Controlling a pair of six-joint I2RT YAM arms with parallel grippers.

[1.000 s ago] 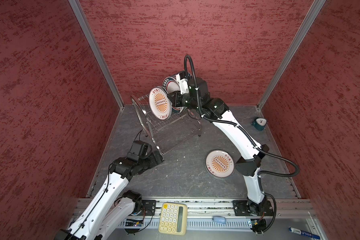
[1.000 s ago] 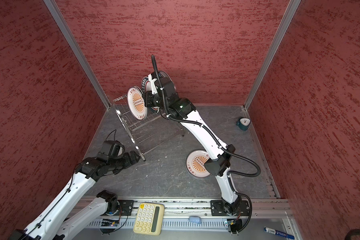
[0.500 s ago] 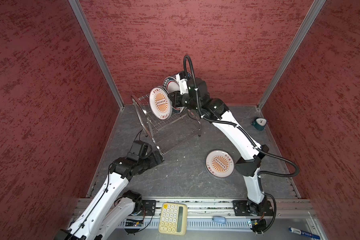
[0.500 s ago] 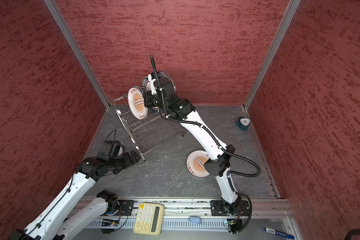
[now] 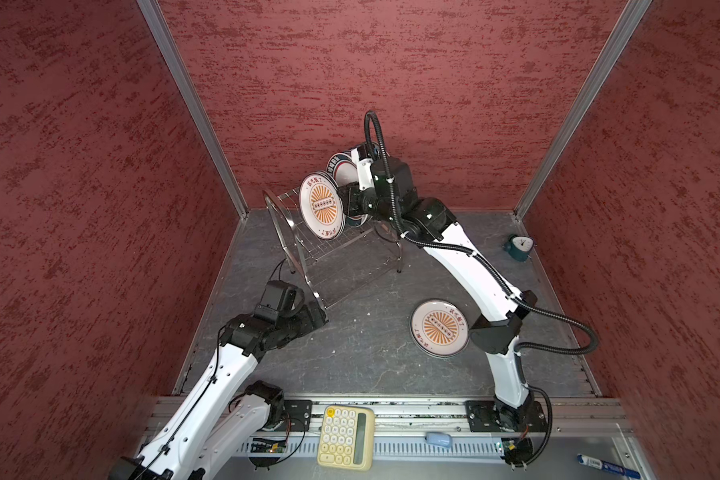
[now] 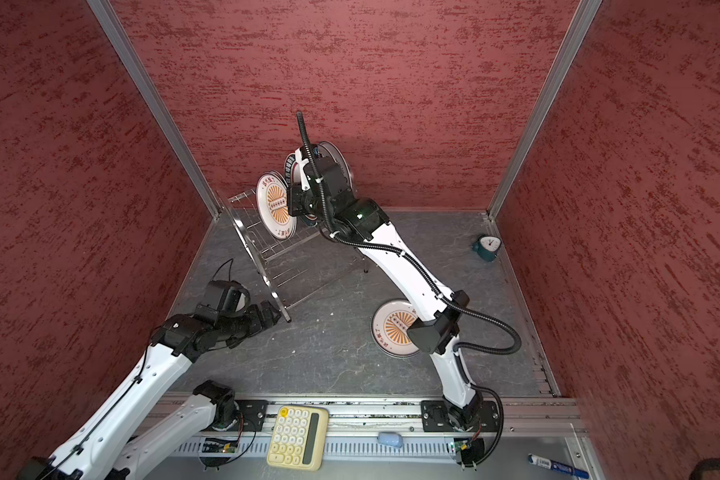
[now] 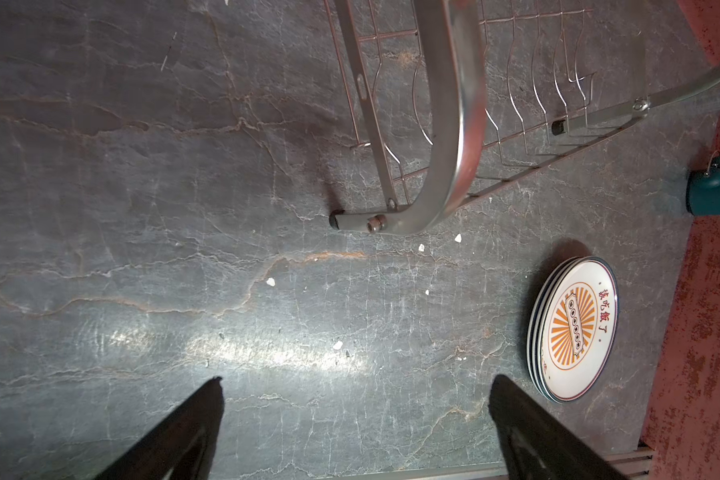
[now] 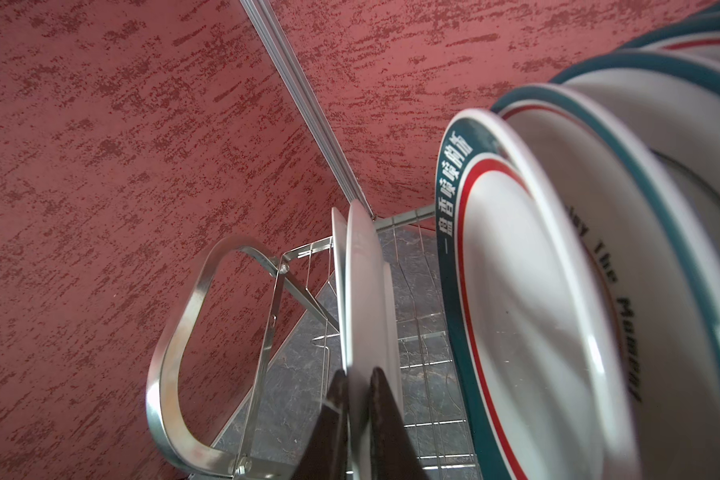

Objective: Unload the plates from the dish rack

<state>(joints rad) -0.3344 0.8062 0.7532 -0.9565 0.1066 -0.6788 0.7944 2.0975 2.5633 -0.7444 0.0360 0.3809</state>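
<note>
Fingers [image 8: 385,419] of the right gripper [image 8: 358,376] pinch the rim of 1 white plate [image 8: 364,291], edge-on in the right wrist view, upright at the dish rack [image 8: 171,353] and apart from the teal-rimmed plates [image 8: 537,311]. In the left wrist view we see the left gripper [image 7: 357,377] spread wide above the table [image 7: 183,249], near the rack's foot, with a stack of plates [image 7: 574,328] farther off. Both top views show us the pinched plate at the rack's top shelf and the stack beside the right arm.

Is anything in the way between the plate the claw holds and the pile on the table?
Nothing visible: the right claw grips a plate standing in the dish rack; only open table lies before the pile.
</note>
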